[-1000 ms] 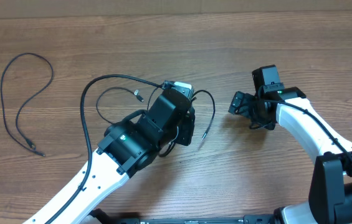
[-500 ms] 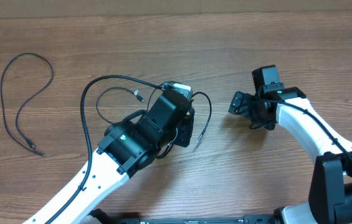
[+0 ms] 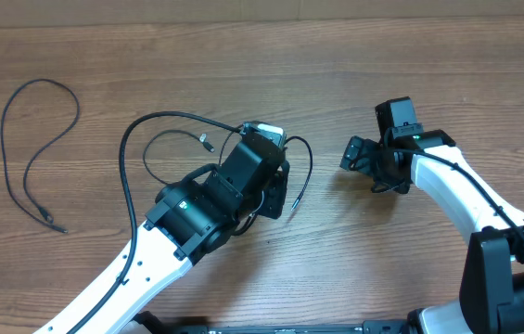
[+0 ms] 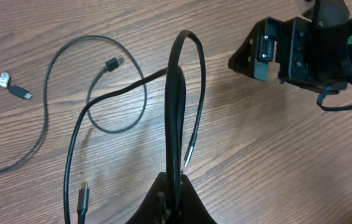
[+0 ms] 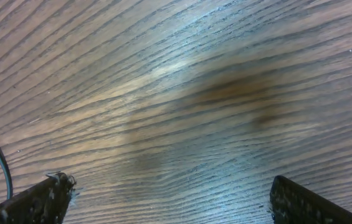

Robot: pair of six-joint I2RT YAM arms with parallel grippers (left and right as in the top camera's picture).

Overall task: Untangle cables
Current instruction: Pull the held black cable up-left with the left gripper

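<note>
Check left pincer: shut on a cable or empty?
Shut on a cable: wrist view shows the strand running out of the closed left pincer.

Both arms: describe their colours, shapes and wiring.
The left arm and right arm have rounded white links and black joint housings; the left gripper and right gripper are black. A black wire runs along the right arm, by a small green light.

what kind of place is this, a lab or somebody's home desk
Most likely a robotics lab or test bench, not a home. A white-and-black left arm and right arm are set up at a wood-grain table, with thin black cables lying on it. Nothing else of the room shows.
</note>
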